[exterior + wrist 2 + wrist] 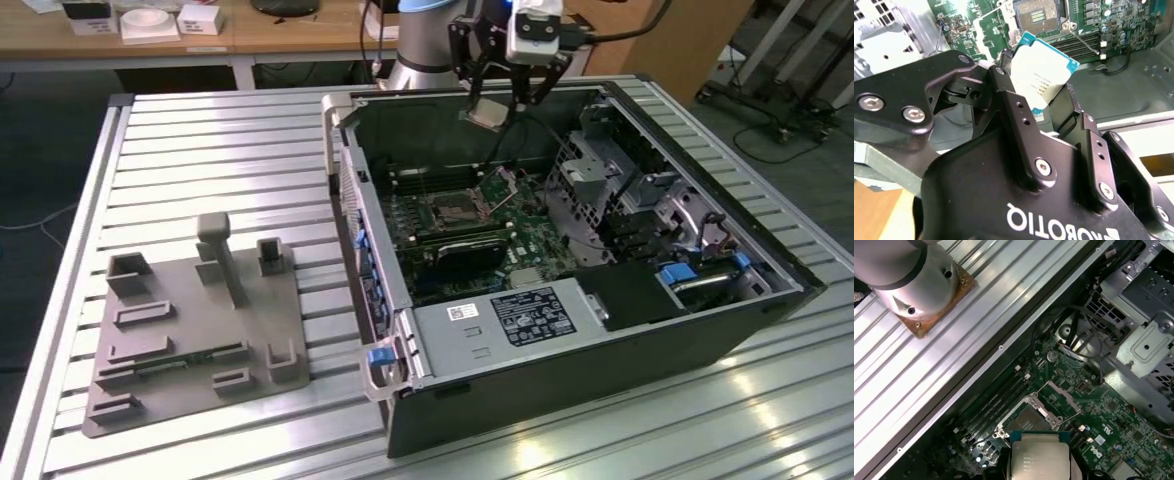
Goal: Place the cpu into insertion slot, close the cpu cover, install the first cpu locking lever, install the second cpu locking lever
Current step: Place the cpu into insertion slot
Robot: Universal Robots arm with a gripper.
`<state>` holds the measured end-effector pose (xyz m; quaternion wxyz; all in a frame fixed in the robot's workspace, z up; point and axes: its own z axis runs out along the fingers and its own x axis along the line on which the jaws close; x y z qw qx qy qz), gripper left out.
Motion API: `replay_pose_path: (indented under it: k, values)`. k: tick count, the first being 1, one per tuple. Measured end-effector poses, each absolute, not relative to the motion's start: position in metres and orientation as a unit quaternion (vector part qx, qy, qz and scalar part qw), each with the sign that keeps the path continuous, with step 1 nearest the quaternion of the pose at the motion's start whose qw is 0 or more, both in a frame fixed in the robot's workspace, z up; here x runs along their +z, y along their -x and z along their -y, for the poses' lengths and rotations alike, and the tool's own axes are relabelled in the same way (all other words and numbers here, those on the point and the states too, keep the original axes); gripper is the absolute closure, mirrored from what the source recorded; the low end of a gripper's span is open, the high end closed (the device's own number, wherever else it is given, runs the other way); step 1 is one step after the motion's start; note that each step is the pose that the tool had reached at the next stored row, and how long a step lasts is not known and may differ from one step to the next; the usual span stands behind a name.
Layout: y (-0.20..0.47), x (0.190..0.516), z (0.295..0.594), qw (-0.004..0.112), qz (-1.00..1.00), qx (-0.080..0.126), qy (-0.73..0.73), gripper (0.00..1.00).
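Exterior view shows a slatted metal bench [200, 130] carrying an open black computer case [574, 390] lying on its side, with a grey moulded fixture [187, 330] well apart from it toward the exterior view's left. Inside the case lies a green circuit board [534, 240]. The claw [494, 105] hangs over the far part of the case, above the board, its fingers [1014, 110] closed on two opposite edges of the cpu [487, 113], which sits tilted in the grip with its silver-grey top showing in both wrist views [1041, 70] [1040, 457]. Below it, apart from the chip, the insertion slot [447, 212] lies uncovered, and the cpu cover [501, 185] stands tipped up just beside it.
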<state>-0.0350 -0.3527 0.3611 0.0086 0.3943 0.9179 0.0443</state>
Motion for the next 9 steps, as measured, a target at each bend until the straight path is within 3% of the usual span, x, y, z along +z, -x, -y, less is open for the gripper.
replay_pose_path:
  k: [9]
  values:
    - [0.037,0.3598,0.3528,0.011,-0.899,0.044,-0.435,0.46]
